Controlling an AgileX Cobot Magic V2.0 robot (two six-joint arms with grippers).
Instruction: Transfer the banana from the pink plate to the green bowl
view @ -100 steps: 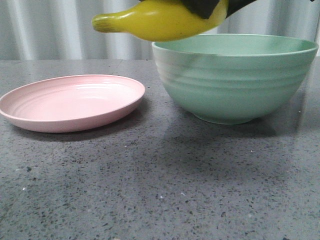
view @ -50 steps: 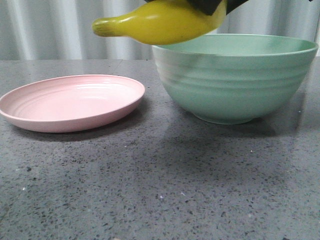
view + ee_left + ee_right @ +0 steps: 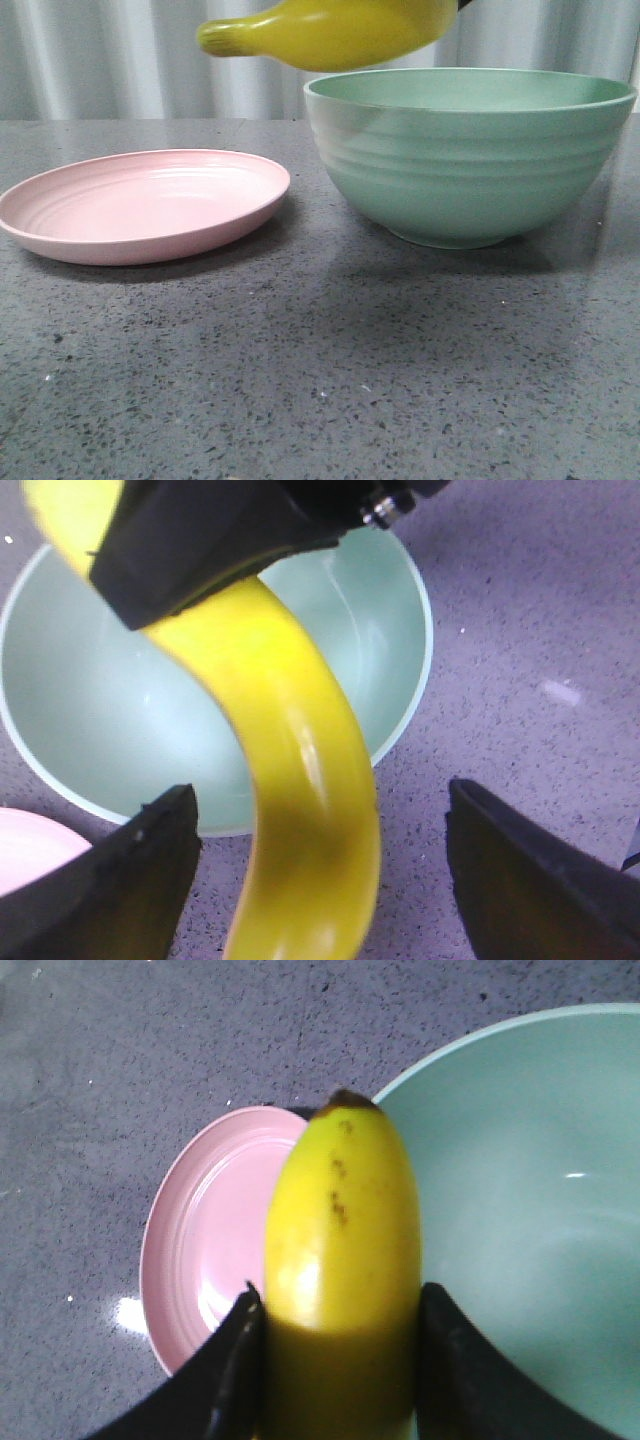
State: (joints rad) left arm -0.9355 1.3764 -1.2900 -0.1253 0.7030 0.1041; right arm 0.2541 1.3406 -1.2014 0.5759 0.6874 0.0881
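The yellow banana [image 3: 340, 35] hangs in the air above the near left rim of the green bowl [image 3: 470, 170], its stem end pointing left. My right gripper [image 3: 340, 1302] is shut on the banana [image 3: 340, 1220], one finger on each side. In the front view the gripper is almost wholly above the frame. The pink plate [image 3: 140, 205] lies bare, left of the bowl. My left gripper [image 3: 320, 792] is open, above the banana [image 3: 290, 730] and the bowl [image 3: 100, 710], touching neither. The right gripper's finger [image 3: 200, 540] also shows there.
The grey speckled table [image 3: 320, 370] stretches in front of the plate and bowl. A pale curtain [image 3: 100, 60] hangs behind the table. The plate [image 3: 200, 1240] and the bowl [image 3: 540, 1220] lie close together below the right gripper.
The banana has risen a little and shifted right toward the bowl. The right gripper's dark fingers have left the top of the front view.
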